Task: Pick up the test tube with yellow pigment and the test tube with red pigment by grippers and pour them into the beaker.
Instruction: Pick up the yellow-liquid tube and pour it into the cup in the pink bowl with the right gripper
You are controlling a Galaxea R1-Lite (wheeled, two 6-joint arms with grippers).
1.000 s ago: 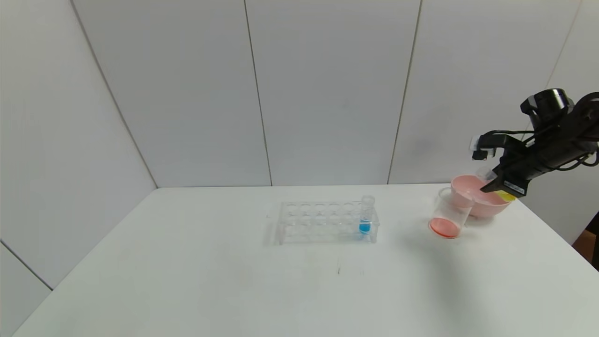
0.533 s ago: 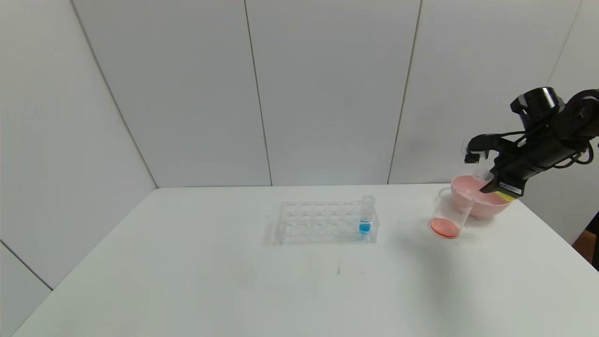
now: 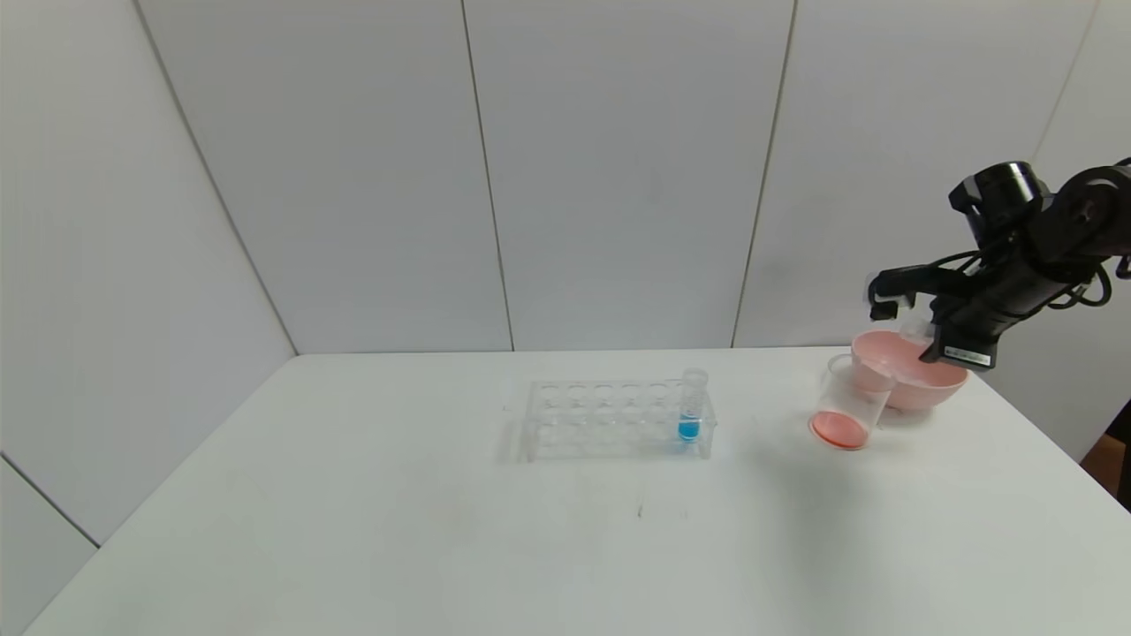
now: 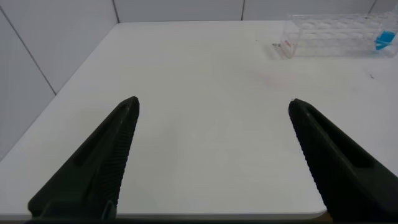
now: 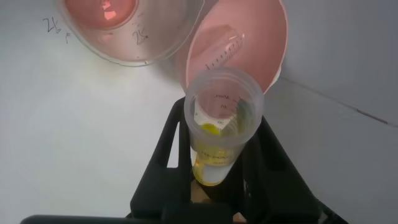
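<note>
My right gripper is shut on the test tube with yellow pigment. It holds the tube tilted above the pink bowl, just right of the beaker. The tube's open mouth points toward the beaker, and yellow liquid sits deep in the tube. The beaker stands upright with red-orange liquid in its bottom. An empty-looking clear graduated tube lies in the pink bowl. My left gripper is open and empty, held well above table height at the table's near edge.
A clear tube rack stands mid-table with a blue-liquid tube at its right end; both also show in the left wrist view, the rack and the blue tube. The table's right edge lies just past the bowl.
My right gripper has turned a little with the yellow tube. The tube's yellow end, visible under the gripper before, is now hidden in the head view.
</note>
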